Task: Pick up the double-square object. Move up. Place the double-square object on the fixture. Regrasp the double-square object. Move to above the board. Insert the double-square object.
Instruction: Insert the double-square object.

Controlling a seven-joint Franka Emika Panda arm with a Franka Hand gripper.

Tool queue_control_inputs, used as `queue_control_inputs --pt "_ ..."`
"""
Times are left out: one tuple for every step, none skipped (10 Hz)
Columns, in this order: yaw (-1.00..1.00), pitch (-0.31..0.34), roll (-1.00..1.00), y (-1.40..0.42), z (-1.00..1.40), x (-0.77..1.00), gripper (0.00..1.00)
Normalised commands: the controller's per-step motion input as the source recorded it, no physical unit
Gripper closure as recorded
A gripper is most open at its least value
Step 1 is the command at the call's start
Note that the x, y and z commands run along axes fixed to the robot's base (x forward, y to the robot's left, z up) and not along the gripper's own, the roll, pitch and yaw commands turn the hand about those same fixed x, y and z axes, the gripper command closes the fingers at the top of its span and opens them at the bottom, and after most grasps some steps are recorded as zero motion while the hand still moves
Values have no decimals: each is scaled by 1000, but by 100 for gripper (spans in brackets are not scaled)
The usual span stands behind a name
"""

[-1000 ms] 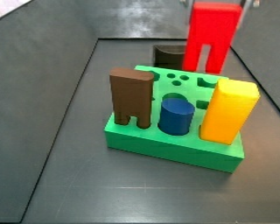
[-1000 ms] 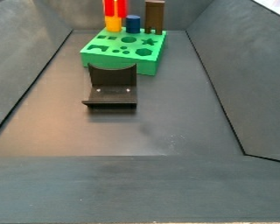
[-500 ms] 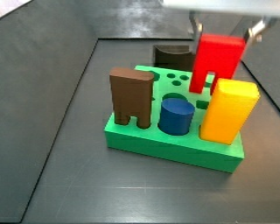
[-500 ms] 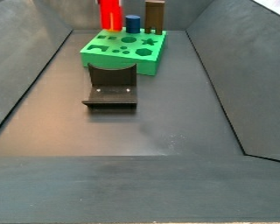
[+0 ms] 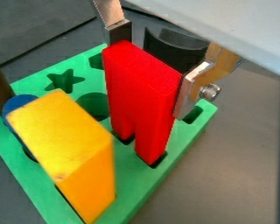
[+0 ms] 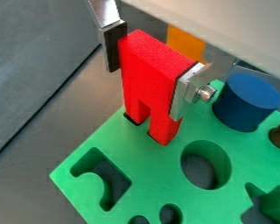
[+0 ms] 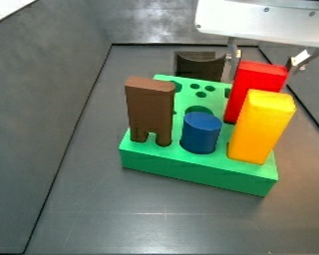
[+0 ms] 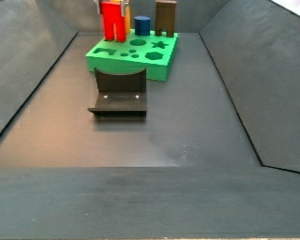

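The red double-square object stands upright on the green board, just behind the yellow block. Its two legs reach down into a cut-out of the board in a wrist view. My gripper is shut on the upper part of the double-square object, one silver finger on each side. In both wrist views the gripper hangs straight above the board. The dark fixture stands on the floor behind the board, apart from the gripper.
A brown notched block, a blue cylinder and the yellow block stand in the board close to the red piece. Several shaped holes are open. Dark sloping walls enclose the floor.
The gripper has come down with the double-square object, from hanging above the board to having its lower end in a cut-out behind the yellow block.
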Motion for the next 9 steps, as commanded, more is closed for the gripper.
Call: queue_control_inputs --pt "100 -4 43 0 -340 289 100" --pt "174 -21 57 0 -443 371 100" --pt "246 -27 94 0 -451 117 100" --pt "357 -14 109 0 -491 0 100" --pt "300 -14 7 -43 -574 0 100" --pt "209 -20 -6 -166 -651 0 100" --pt "103 -30 -41 -157 -634 0 100" --pt "0 -20 -33 -43 -523 31 100" --pt "0 0 0 0 -394 40 100"
